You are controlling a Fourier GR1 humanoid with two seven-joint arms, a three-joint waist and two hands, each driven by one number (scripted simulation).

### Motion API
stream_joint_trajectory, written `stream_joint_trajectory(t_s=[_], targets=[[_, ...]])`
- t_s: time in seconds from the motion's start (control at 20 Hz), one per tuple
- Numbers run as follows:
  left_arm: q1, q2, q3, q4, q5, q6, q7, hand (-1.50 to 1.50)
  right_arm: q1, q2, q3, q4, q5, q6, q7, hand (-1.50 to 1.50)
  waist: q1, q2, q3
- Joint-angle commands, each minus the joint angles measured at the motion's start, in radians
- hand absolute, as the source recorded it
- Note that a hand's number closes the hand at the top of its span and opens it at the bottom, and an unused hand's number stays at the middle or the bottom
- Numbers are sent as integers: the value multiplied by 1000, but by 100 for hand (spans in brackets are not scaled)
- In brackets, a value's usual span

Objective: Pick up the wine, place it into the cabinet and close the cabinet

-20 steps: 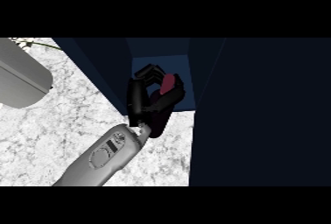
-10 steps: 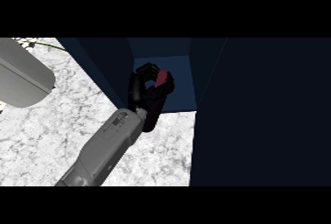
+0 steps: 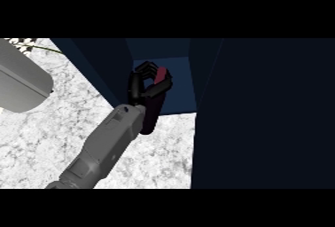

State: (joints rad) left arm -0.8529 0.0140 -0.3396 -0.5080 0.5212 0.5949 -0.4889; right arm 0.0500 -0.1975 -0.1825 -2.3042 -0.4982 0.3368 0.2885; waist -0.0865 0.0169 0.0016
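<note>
Mottled white-grey stone counter (image 3: pixel 39 137), brightly lit at left.

A household kitchen, seen steeply from above. A counter top (image 3: pixel 39 146) of white stone veined in grey, marble by its look, fills the left of the view. On it stands a dark navy cabinet (image 3: pixel 104 62), its front open on a bluer inner compartment (image 3: pixel 178 88), with a broad dark panel (image 3: pixel 274 115) rising along the right side of the opening. A dark red wine bottle (image 3: pixel 152 116) is at the compartment's mouth, one end inside and the other over the stone. At the far left corner, a green sprig with small white blossoms (image 3: pixel 26 43) shows on the counter. The smooth grey rounded body (image 3: pixel 20 84) beside it cannot be identified.
</note>
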Motion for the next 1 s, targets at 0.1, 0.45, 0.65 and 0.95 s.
stream_joint_trajectory(t_s=[0.1,0.45,0.65,0.95], targets=[[-9,-13,3,163,46,-27,-111,150,-34,7,20,-6,-11,-14,15,-150,-24,18,-5],[-47,-13,27,251,83,-98,-186,150,7,16,18,-49,-8,-24,29,-150,-14,11,-4],[-123,-13,50,297,95,-85,-191,150,-25,5,5,19,-16,4,2,-150,-21,21,-4],[-188,-13,64,343,114,-98,-167,150,-42,17,18,39,-4,-5,4,-150,-16,19,-4]])
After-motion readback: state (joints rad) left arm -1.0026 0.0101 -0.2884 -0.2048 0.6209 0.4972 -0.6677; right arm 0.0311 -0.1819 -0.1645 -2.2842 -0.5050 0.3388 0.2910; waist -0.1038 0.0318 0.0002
